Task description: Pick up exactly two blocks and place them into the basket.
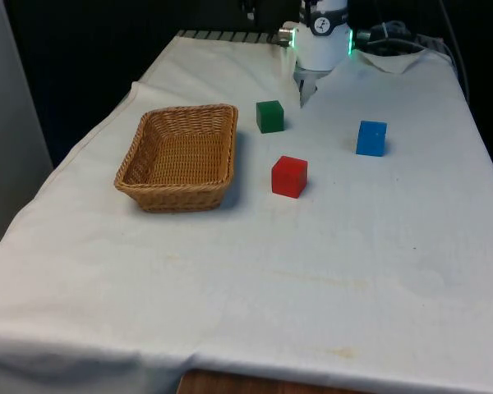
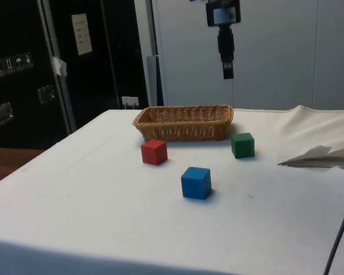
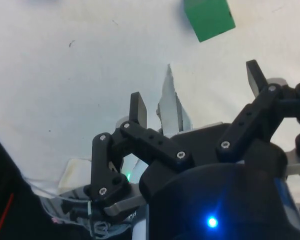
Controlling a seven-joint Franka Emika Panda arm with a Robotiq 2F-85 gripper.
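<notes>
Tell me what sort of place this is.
Probably a robotics lab bench: a table under a white cloth, set with a wicker basket and red, green and blue blocks, dark cabinets beside it.

I can read no words or numbers anywhere around me. On the dark cabinets [image 2: 23, 74] in the side view hang a pale sheet [image 2: 80, 34] and a small strip of handling symbols [image 2: 11, 63], but I cannot make out their print.
</notes>
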